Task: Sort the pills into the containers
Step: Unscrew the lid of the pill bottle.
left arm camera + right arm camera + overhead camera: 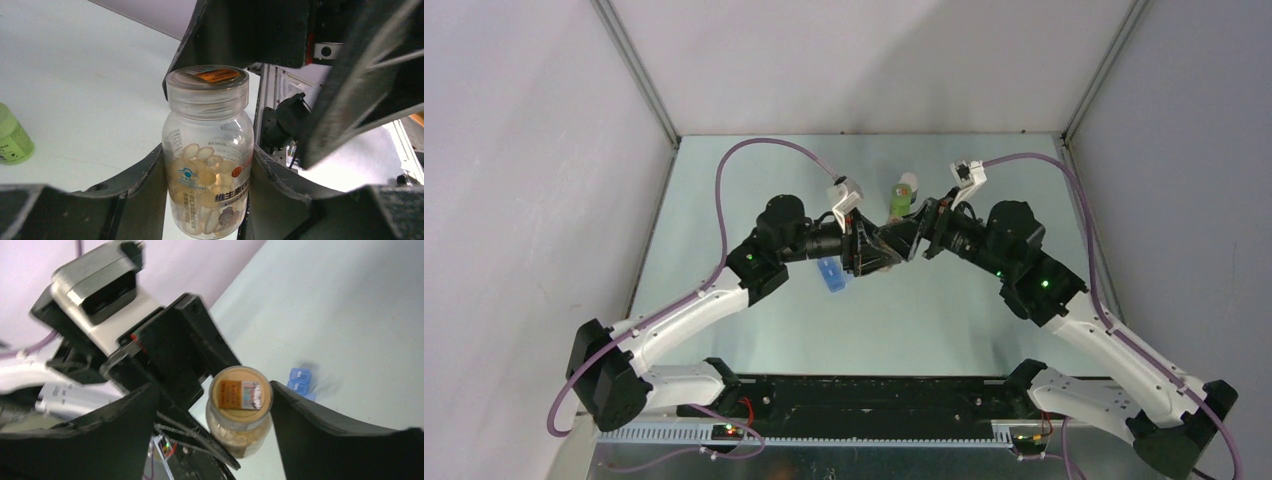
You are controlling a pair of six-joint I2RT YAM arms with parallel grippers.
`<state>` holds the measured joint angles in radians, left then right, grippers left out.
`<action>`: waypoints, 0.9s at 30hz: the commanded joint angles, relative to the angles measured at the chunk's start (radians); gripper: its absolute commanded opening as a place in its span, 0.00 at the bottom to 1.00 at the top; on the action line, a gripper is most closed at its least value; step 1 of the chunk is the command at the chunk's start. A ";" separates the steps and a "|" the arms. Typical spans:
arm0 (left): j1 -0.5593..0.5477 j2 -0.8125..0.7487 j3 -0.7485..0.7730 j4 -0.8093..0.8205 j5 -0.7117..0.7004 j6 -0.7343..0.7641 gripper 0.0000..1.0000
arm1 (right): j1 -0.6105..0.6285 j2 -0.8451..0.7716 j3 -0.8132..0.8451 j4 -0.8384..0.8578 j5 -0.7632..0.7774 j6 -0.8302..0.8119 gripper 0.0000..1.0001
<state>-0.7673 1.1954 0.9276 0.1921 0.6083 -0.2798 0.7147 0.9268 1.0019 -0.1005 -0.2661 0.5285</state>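
Observation:
A clear pill bottle [207, 150] full of pale yellow softgels has a clear screw cap [207, 82] with an orange label. My left gripper [207, 200] is shut on the bottle's body and holds it above the table. In the right wrist view the cap [241, 395] faces the camera. My right gripper [215, 410] is open around it: the right finger [340, 440] is at the cap's edge and the left finger [100, 440] stands apart. In the top view both grippers meet mid-table, left [869, 255] and right [914, 240], and the bottle is hidden between them.
A green bottle [904, 195] with a green cap stands on the table behind the grippers; it also shows in the left wrist view [12, 137]. A blue pill organizer [832, 275] lies under the left wrist and shows in the right wrist view [300, 380].

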 commanded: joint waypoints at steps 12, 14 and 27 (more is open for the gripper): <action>0.003 -0.021 0.007 0.019 -0.061 -0.005 0.00 | 0.087 0.021 0.043 0.019 0.303 0.001 0.03; 0.003 -0.024 0.007 0.011 -0.044 0.002 0.00 | 0.069 0.009 0.042 0.028 0.210 -0.072 0.00; 0.003 -0.069 -0.015 -0.002 0.182 0.073 0.00 | -0.168 -0.043 0.041 0.060 -0.563 -0.214 0.00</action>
<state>-0.7773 1.1706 0.9276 0.1993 0.7136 -0.2481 0.5713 0.9337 1.0050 -0.0952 -0.6243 0.3679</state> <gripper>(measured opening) 0.551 0.458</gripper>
